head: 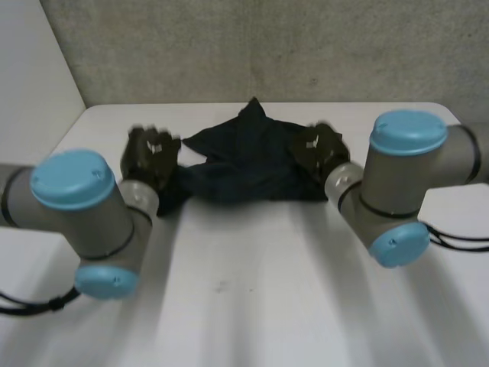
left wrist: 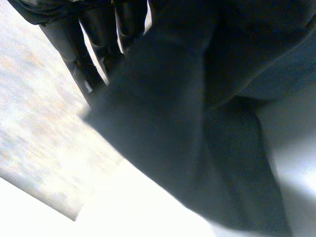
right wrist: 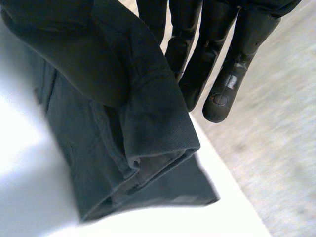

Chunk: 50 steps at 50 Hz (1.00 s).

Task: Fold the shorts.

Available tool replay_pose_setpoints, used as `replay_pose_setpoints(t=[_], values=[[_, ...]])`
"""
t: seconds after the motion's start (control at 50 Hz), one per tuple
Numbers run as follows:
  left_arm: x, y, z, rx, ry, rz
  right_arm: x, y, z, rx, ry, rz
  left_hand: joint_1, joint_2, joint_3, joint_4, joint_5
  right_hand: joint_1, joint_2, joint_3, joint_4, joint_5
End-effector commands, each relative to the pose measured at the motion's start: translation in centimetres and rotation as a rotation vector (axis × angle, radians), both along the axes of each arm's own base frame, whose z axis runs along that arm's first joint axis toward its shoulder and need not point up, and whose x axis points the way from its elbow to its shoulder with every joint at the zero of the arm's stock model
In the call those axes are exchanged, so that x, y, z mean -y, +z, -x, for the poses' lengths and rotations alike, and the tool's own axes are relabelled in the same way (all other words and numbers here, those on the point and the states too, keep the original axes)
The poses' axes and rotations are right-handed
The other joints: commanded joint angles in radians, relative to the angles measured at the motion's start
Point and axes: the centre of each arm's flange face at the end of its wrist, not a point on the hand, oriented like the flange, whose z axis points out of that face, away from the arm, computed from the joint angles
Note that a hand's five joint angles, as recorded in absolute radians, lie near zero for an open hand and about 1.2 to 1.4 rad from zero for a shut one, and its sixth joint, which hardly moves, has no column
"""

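Note:
Dark navy shorts (head: 244, 160) stretch between my two hands over the far part of the white table (head: 252, 275), bunched, with a peak of cloth at the back. My left hand (head: 151, 155) holds the shorts' left end. In the left wrist view the cloth (left wrist: 173, 123) hangs from under its fingers (left wrist: 94, 34) and covers the palm. My right hand (head: 321, 147) holds the right end. In the right wrist view a hemmed edge of the shorts (right wrist: 128, 123) hangs from the palm beside nearly straight fingers (right wrist: 224, 64), pinched on the thumb side.
A grey wall (head: 252, 46) rises behind the table's far edge. Both grey arms with light-blue caps (head: 72, 177) (head: 407, 131) reach in from the near sides. Bare table lies between them, in front of the shorts.

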Motion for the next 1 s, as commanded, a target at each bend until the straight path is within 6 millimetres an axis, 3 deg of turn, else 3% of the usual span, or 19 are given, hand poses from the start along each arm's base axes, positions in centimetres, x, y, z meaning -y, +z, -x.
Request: replay_pose_setpoints(t=[0.02, 0.26, 0.4, 0.54, 0.6, 0.64, 0.66, 0.7, 0.8, 0.86, 0.94, 1.0], values=[[-2.9, -2.0, -1.1, 0.081, -0.006, -0.126, -2.1, -2.7, 1.8, -0.139, -0.002, -0.175, 0.27, 0.199, 0.202, 0.2, 0.227, 0.417, 0.226, 0.205, 0.204, 0.239], [-8.5, 0.6, -3.8, 0.179, -0.018, -0.25, -6.2, 0.0, 4.1, -0.154, -0.003, -0.202, 0.27, 0.199, 0.202, 0.2, 0.227, 0.417, 0.226, 0.205, 0.204, 0.239], [-12.2, -0.6, -3.8, 0.239, -0.086, -0.33, -8.6, 0.8, 5.5, -0.203, 0.0, -0.262, 0.27, 0.199, 0.202, 0.2, 0.227, 0.417, 0.226, 0.205, 0.204, 0.239], [-15.2, -0.8, -2.9, 0.256, -0.162, -0.331, -9.5, 0.8, 7.6, -0.265, -0.029, -0.335, 0.27, 0.199, 0.202, 0.2, 0.227, 0.417, 0.226, 0.205, 0.204, 0.239], [-16.0, -0.3, -2.4, 0.262, -0.19, -0.302, -9.3, 0.5, 8.2, -0.27, -0.036, -0.336, -0.212, -0.284, -0.28, -0.282, -0.256, 0.417, 0.226, 0.205, 0.204, 0.239], [-15.6, 0.5, -2.1, 0.244, -0.189, -0.272, -8.9, 0.2, 8.5, -0.26, -0.05, -0.322, -0.652, -0.723, -0.72, -0.721, -0.695, 0.417, 0.226, 0.205, 0.204, 0.239], [-15.3, 0.9, -2.0, 0.234, -0.182, -0.26, -8.8, 0.1, 8.5, -0.254, -0.053, -0.316, -0.718, -0.789, -0.786, -0.788, -0.762, 0.417, 0.226, 0.205, 0.204, 0.239], [-14.2, 1.8, -1.9, 0.21, -0.161, -0.232, -8.6, 0.0, 8.5, -0.244, -0.056, -0.301, -0.739, -0.811, -0.808, -0.809, -0.783, 0.417, 0.226, 0.205, 0.204, 0.239], [-8.6, 4.7, -3.3, 0.131, -0.029, -0.159, -8.2, -1.0, 9.0, -0.228, -0.077, -0.284, -0.751, -0.822, -0.819, -0.821, -0.795, 0.417, 0.226, 0.205, 0.204, 0.239], [-7.1, 5.8, -3.7, 0.106, -0.01, -0.129, -8.4, -1.5, 9.2, -0.231, -0.079, -0.289, -0.754, -0.825, -0.822, -0.824, -0.798, 0.417, 0.226, 0.205, 0.204, 0.239], [-5.0, 7.6, -2.6, 0.05, -0.119, -0.074, -8.7, -1.9, 9.3, -0.233, -0.074, -0.298, -0.754, -0.825, -0.822, -0.824, -0.798, 0.417, 0.226, 0.205, 0.204, 0.239], [-3.0, 7.4, -2.8, 0.036, -0.157, -0.077, -8.8, -2.0, 9.4, -0.232, -0.071, -0.304, -0.745, -0.817, -0.813, -0.815, -0.789, 0.417, 0.226, 0.205, 0.204, 0.239]])
